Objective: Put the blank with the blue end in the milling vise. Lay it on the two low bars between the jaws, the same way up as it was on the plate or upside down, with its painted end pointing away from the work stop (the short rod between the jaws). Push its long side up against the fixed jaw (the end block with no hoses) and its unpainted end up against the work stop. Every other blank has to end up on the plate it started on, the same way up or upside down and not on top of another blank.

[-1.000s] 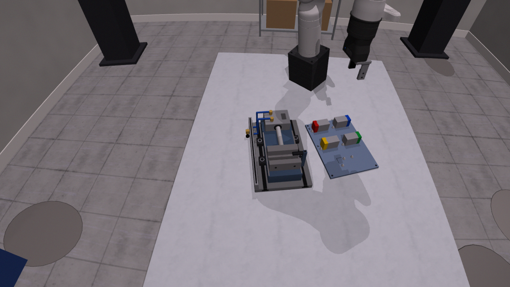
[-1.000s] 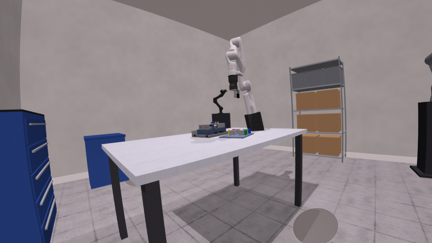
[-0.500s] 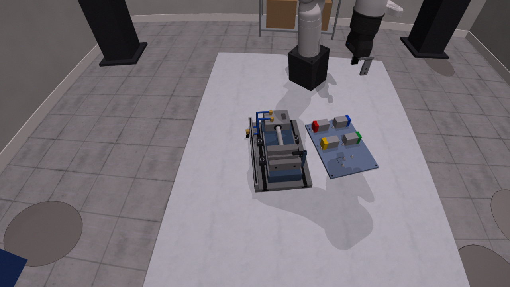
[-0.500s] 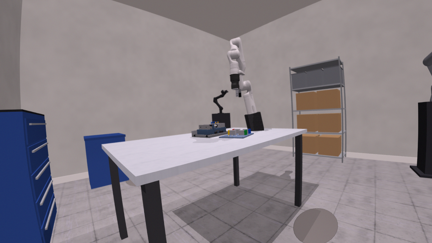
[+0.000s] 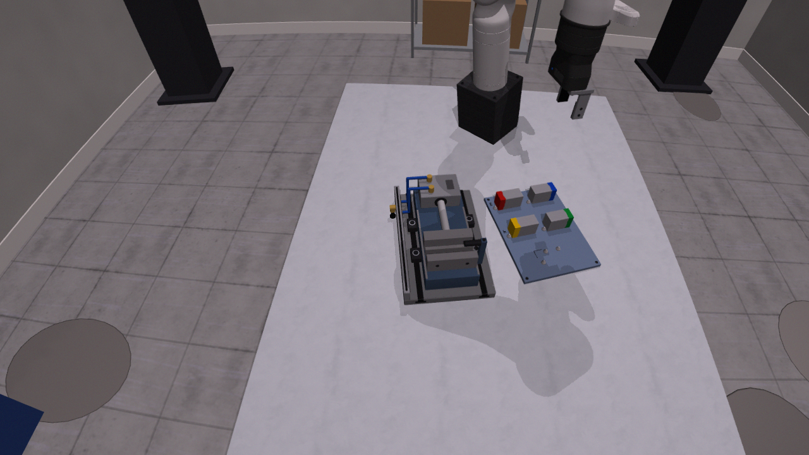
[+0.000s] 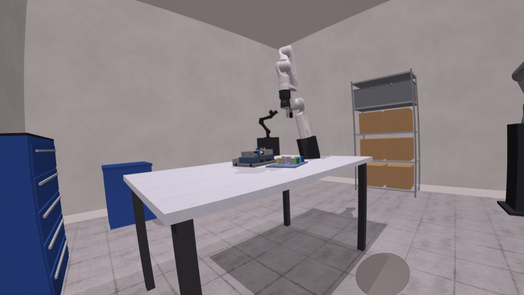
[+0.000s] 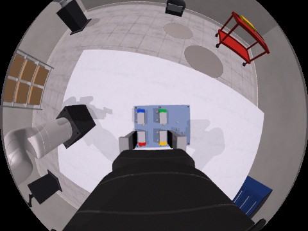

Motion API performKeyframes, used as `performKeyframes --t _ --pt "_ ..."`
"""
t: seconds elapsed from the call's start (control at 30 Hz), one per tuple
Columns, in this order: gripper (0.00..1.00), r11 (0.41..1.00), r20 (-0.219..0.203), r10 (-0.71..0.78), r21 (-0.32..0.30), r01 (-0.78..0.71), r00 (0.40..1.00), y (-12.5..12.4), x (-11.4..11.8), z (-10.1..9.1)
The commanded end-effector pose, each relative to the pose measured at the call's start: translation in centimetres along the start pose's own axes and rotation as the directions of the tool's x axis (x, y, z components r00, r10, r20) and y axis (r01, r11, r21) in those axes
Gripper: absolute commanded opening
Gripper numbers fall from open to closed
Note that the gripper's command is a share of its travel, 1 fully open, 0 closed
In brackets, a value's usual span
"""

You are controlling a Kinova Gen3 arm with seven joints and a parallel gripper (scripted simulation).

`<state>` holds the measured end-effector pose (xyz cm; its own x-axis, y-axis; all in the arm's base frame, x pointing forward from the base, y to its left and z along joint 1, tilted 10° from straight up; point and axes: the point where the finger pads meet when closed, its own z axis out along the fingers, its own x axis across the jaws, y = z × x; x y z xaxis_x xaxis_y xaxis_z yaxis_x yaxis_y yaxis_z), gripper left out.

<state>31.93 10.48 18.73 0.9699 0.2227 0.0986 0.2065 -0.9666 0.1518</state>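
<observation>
The blank with the blue end (image 5: 541,192) (image 6: 301,159) (image 7: 140,117) lies at the plate's far right corner, on the blue plate (image 5: 562,261) (image 6: 285,165) (image 7: 182,115). Blanks with a red end (image 5: 509,198) (image 7: 141,138), a yellow end (image 5: 523,225) (image 7: 163,137) and a green end (image 5: 559,218) (image 7: 162,117) lie beside it. The milling vise (image 5: 444,237) (image 6: 254,157) stands left of the plate, with nothing between its jaws. Its work stop (image 5: 472,242) is on the plate side. My gripper (image 5: 571,102) (image 6: 288,113) (image 7: 152,136) is open and empty, high above the table behind the plate.
The arm's black base (image 5: 489,110) (image 6: 307,146) stands at the table's far end, left of the gripper. The white table (image 5: 367,339) carries only the vise, the plate and the arm's base. A shelf with boxes (image 6: 386,132) stands behind the table.
</observation>
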Motion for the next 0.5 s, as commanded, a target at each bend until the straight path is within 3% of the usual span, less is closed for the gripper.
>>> performKeyframes --t 0.0,0.47 --pt "1.00 1.000 -0.003 -0.003 0.001 0.003 1.000 0.09 0.29 0.00" --pt "1.00 1.000 -0.003 -0.009 0.000 0.009 1.000 0.28 0.43 0.10"
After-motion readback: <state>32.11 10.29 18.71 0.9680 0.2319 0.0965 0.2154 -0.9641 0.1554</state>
